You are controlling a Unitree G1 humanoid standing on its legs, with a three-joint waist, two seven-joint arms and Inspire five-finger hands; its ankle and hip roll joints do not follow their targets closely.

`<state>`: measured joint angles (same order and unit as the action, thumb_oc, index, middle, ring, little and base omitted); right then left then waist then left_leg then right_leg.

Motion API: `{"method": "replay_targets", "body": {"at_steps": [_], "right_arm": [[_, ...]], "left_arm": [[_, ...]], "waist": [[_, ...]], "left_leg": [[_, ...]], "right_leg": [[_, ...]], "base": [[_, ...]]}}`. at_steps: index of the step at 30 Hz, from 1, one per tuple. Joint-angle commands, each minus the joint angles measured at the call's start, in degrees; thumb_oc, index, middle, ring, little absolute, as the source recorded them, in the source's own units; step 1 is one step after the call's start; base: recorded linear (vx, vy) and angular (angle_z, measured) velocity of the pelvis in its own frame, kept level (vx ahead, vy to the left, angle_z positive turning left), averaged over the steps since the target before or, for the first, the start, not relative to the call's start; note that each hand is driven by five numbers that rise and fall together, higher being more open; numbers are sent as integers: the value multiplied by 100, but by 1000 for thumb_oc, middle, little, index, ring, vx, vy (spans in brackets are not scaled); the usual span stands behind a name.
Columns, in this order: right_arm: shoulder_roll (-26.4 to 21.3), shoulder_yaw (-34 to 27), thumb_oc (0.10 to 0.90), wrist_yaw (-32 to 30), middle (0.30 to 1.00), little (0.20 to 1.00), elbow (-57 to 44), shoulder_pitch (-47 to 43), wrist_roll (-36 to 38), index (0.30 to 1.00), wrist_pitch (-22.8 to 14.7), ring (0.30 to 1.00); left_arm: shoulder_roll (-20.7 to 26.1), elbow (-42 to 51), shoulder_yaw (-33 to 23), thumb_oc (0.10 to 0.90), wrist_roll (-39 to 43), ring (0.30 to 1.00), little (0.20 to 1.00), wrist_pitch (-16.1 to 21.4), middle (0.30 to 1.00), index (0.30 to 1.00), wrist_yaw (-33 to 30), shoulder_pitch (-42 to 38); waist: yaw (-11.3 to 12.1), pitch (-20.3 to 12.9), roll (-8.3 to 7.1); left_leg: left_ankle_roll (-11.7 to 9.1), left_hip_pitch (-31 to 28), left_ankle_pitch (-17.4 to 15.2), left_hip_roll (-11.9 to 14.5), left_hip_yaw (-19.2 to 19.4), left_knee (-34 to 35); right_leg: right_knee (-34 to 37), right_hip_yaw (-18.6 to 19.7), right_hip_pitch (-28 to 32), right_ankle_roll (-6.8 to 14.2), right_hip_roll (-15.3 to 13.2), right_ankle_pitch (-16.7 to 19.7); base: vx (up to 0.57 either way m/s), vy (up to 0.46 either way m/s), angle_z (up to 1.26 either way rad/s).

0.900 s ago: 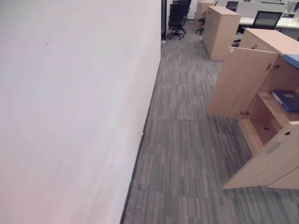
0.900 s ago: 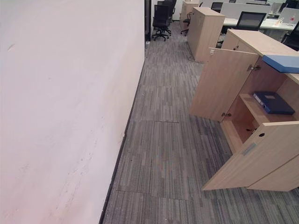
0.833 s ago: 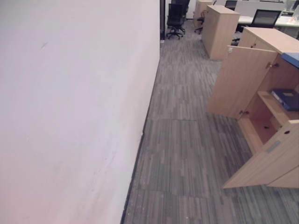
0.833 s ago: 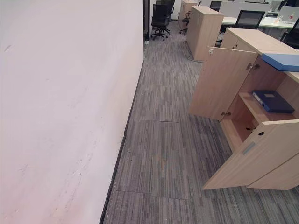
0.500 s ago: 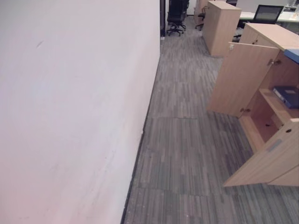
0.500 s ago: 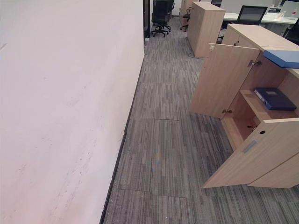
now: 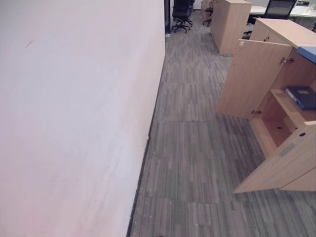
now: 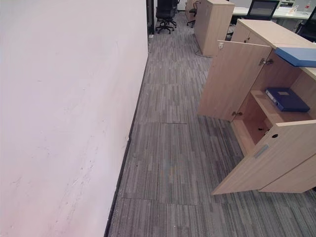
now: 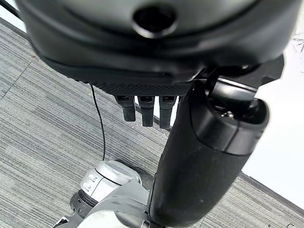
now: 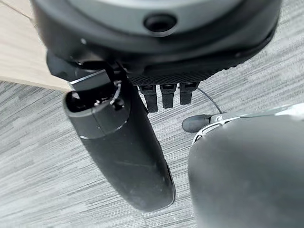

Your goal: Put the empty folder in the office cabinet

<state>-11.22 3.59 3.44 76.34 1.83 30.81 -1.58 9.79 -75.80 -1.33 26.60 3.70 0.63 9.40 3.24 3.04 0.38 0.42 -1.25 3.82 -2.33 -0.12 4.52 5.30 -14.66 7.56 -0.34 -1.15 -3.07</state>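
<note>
Cabinet (image 8: pixel 256 123) at 3 o'clock, both doors open. Dark blue folder (image 8: pixel 286 98) flat on its shelf; second blue folder (image 8: pixel 298 56) on cabinet top. White wall (image 7: pixel 74 118) at 9 o'clock. Left hand (image 9: pixel 209 156), right hand (image 10: pixel 118 152) over carpet (image 8: pixel 168 158), fingers straight, holding nothing.

A pale pinkish-white wall (image 7: pixel 74 123) meets grey striped carpet tiles (image 7: pixel 197 163), beside a light wood-grain office cabinet (image 8: pixel 276 163) holding a dark blue folder (image 8: pixel 286 98), a lighter blue folder (image 8: pixel 298 56) on top, and black office chairs (image 8: pixel 165 12) beyond.
</note>
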Motion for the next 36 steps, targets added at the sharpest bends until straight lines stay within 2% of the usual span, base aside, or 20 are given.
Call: {"method": "replay_targets", "body": {"at_steps": [1,9,12,15,25,36], "right_arm": [[-187,96,800,-135,900,900,-127,-238,-192,900,-193,900],[-130,180,800,-141,900,900,-118,-236,-226,900,-117,900],[-168,409,800,-215,900,900,39,-321,-770,900,5,900],[-181,522,800,-130,900,900,38,-325,-878,900,35,900],[-245,473,800,50,900,900,96,-380,-737,900,137,900],[-303,479,800,120,900,900,94,-379,-725,900,218,900]], "left_arm": [[-61,-285,31,800,-25,900,900,69,900,900,67,-291],[-14,-330,4,800,-102,900,900,73,900,900,-11,-316],[30,-293,44,800,-180,900,900,60,900,900,-46,-335],[81,-304,79,800,-296,900,900,69,900,900,-32,-355],[125,-312,64,800,-225,900,900,9,900,900,110,-393],[197,-350,73,800,-291,900,900,-39,900,900,104,-466]], "waist": [[64,-48,-124],[66,-13,-117],[125,8,-132],[158,1,-151],[181,59,-164],[178,254,-149]], "left_leg": [[-279,-487,-729,204,-394,48],[-257,-525,-757,184,-392,48],[-246,-514,-760,161,-425,48],[-246,-519,-763,151,-447,48],[-251,-469,-745,147,-516,48],[-203,-369,-725,188,-550,48]], "right_leg": [[-30,-149,-177,640,-430,361],[-30,-147,-141,642,-453,353],[-30,-179,-133,641,-471,357],[-30,-203,-113,642,-482,350],[-30,-259,-97,643,-516,349],[-113,-299,-198,551,-496,277]], "base": [[0,0,0],[8,0,0],[0,0,0],[0,0,0],[1,-4,0],[36,-42,1]]}}
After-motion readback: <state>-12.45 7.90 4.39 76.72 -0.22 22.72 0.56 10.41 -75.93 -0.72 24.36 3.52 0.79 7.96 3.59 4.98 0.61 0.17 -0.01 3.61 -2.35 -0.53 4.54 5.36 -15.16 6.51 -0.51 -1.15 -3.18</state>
